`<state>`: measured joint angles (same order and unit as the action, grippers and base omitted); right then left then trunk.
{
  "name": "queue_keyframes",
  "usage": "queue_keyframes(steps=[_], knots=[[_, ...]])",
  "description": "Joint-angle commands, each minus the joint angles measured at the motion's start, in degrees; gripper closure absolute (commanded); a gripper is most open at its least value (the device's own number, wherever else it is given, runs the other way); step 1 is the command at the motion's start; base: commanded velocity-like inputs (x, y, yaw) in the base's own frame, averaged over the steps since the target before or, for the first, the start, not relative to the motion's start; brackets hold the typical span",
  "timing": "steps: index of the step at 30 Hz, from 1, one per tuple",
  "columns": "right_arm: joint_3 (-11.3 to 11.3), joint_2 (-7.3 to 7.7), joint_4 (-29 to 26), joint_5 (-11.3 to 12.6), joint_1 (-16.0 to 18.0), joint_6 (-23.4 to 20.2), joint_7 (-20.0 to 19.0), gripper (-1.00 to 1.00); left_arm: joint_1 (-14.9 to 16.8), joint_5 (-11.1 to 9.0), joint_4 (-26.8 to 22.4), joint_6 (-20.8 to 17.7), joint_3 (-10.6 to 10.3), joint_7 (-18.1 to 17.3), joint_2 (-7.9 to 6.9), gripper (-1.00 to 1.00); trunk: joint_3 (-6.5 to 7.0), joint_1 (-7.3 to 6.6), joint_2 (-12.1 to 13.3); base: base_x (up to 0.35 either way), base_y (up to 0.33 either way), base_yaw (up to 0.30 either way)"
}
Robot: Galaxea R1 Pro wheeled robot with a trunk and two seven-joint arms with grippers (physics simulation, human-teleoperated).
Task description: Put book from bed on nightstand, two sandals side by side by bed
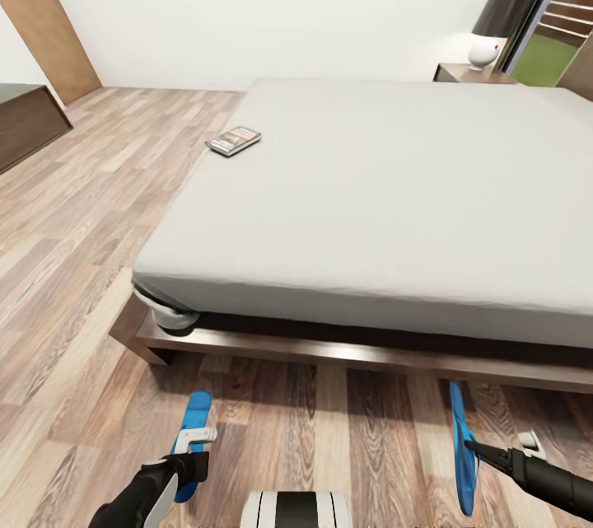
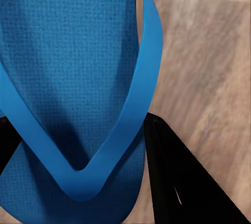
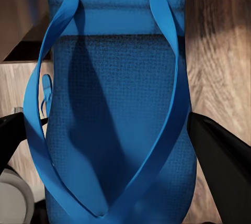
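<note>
1. The bed (image 1: 395, 207) fills the middle of the head view; its frame's foot edge runs across just beyond both grippers, with a strip of bare floor (image 1: 313, 429) between frame and robot.
2. To the bed's left, open plank floor stretches back to the white wall; a dark bench (image 1: 29, 128) sits at the far left edge.
3. One book (image 1: 233, 140) lies flat on the mattress, close to its left edge, well apart from both arms.
4. One nightstand (image 1: 473, 73) stands at the bed's far right corner, carrying a lamp (image 1: 494, 25).
5. Two sandals show: the left sandal (image 1: 193, 437) is held in the left gripper near the bed's left foot corner; the right sandal (image 1: 463, 454) stands on edge, well apart from the other.
6. The left gripper (image 1: 196, 455) has its dark fingers (image 2: 183, 182) on either side of the left sandal's (image 2: 78, 77) sole, clamped on it.
7. The right gripper (image 1: 486, 452) likewise clamps the right sandal (image 3: 115, 130), fingers (image 3: 219, 156) flanking its sides.
</note>
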<state>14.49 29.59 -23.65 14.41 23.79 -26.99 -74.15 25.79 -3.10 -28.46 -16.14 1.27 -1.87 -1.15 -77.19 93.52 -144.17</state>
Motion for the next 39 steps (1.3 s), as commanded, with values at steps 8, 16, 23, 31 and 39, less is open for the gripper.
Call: queue_keyframes(steps=[8, 16, 23, 31, 39], knots=[[0.1, 0.01, -0.1, 0.2, 0.0, -0.6, -0.2, 1.00, 0.0, -0.2, -0.1, -0.4, 0.1, -0.2, 0.00, 1.00, -1.82, 0.19, -0.1, 0.000, 0.000, 0.000], [0.1, 0.00, -0.1, 0.2, 0.0, -0.5, -0.1, 1.00, 0.0, -0.2, -0.1, -0.4, 0.1, -0.2, 0.00, 1.00, -3.59, 0.40, -0.2, 0.000, 0.000, 0.000], [0.1, 0.00, -0.1, 0.2, 0.0, -0.6, -0.1, 1.00, 0.0, -0.2, -0.1, -0.4, 0.1, -0.2, 0.02, 1.00, -5.14, 0.58, -0.3, 0.000, 0.000, 0.000], [0.1, 0.01, -0.1, 0.2, 0.0, -0.6, -0.1, 1.00, 0.0, -0.2, -0.1, 3.3, 0.1, -0.4, 0.08, 1.00, -5.36, 0.60, -0.3, 0.000, 0.000, 0.000], [0.1, 0.00, -0.1, 0.2, 0.0, -0.5, -0.1, 1.00, 0.0, -0.2, 0.2, 7.7, 0.1, -0.4, 0.09, 1.00, -5.36, 0.60, -0.3, 0.000, 0.000, 0.000]])
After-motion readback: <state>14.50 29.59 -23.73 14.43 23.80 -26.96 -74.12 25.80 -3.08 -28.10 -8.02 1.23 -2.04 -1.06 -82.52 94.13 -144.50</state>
